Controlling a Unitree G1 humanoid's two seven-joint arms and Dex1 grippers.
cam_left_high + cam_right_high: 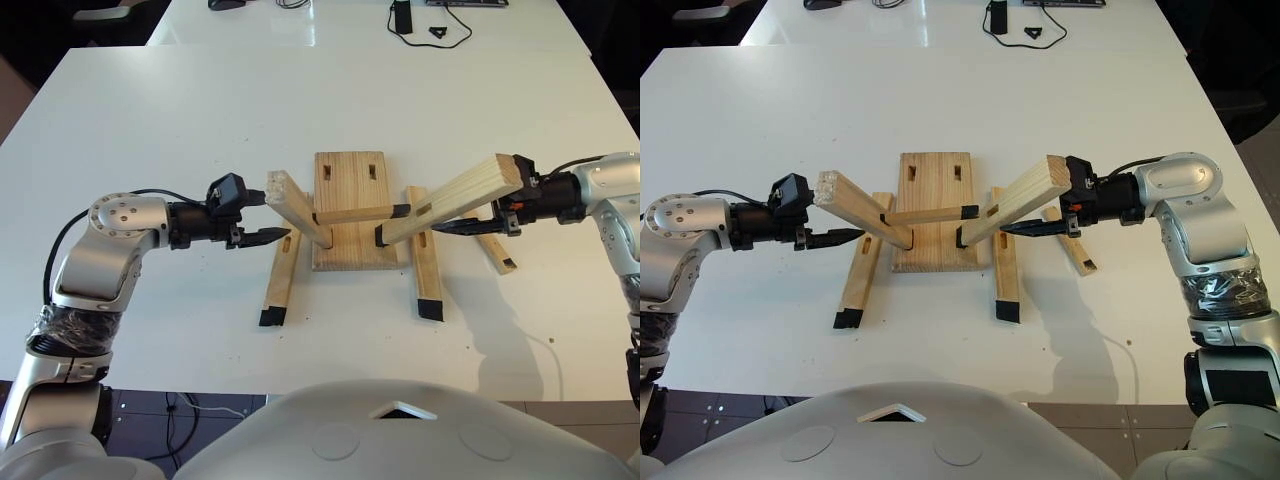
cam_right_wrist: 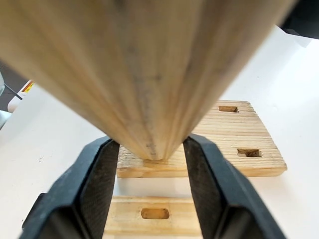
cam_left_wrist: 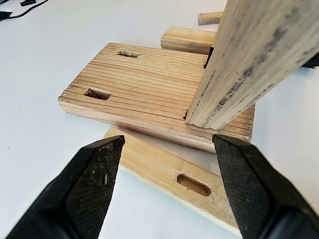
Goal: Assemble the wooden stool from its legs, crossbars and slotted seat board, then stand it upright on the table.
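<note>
The slotted seat board [image 1: 350, 170] lies flat at the table's middle. Two legs stand tilted in it, leaning outward, and a crossbar [image 1: 355, 213] is set in the left one only. The left leg [image 1: 293, 205] leans left. My left gripper [image 1: 272, 238] hovers just beside and below it, open, with nothing between its fingers [image 3: 94, 189]. The right leg [image 1: 455, 197] leans right, and my right gripper [image 2: 152, 149] is shut on it, one finger [image 2: 97, 184] against each side. Two more legs lie flat, one [image 1: 281, 275] left of the board and one [image 1: 426, 265] right of it.
A short wooden piece [image 1: 497, 252] lies on the table under my right gripper. Cables and small black devices [image 1: 402, 15] sit at the table's far edge. The white table [image 1: 150, 130] is bare to the left, right and front of the parts.
</note>
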